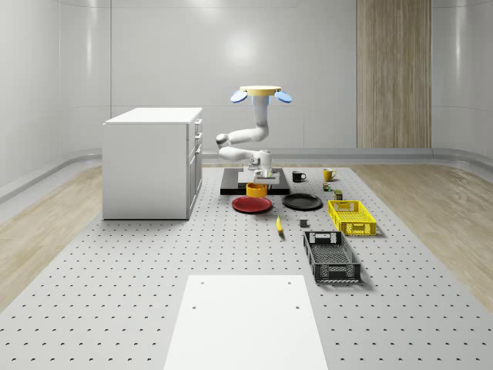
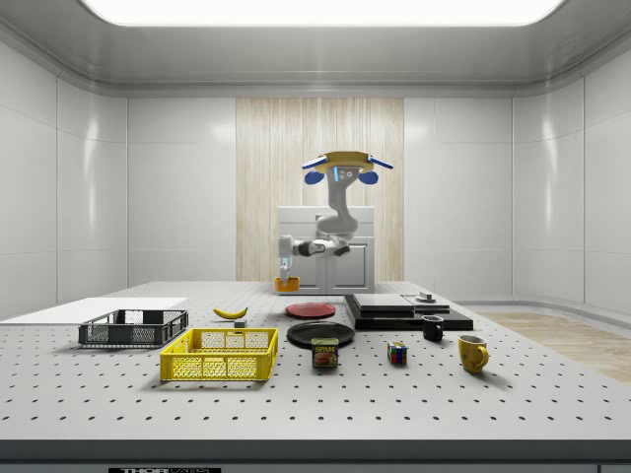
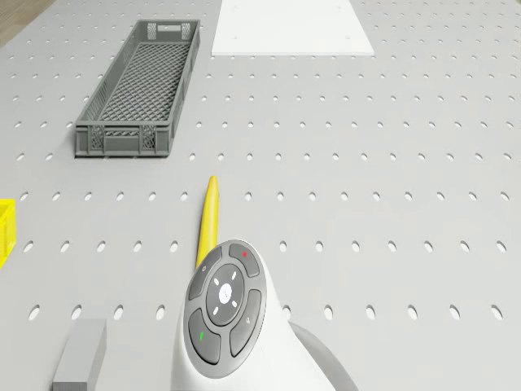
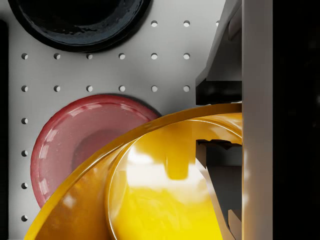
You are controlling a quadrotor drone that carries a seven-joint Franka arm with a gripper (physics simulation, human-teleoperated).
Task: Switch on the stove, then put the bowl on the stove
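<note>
I hover in the air with my drone body above the stove, the flat black slab on the perforated table, and my arm bends down from me toward the stove's front edge. My gripper hangs there with its fingers closed on the rim of the orange bowl: in the wrist view one finger sits outside the wall and the other inside it, the yellow-orange rim pinched between them. The bowl is lifted clear of the table, held in the air just in front of the stove, above the red plate. In the side view the bowl hangs beyond the stove, off its left end.

The black plate lies just beside the red one, also in front of the stove. Farther out from the stove lie a banana, a yellow crate and a dark grey crate. A black mug and a yellow mug stand beside the stove, on the side away from the white cabinet.
</note>
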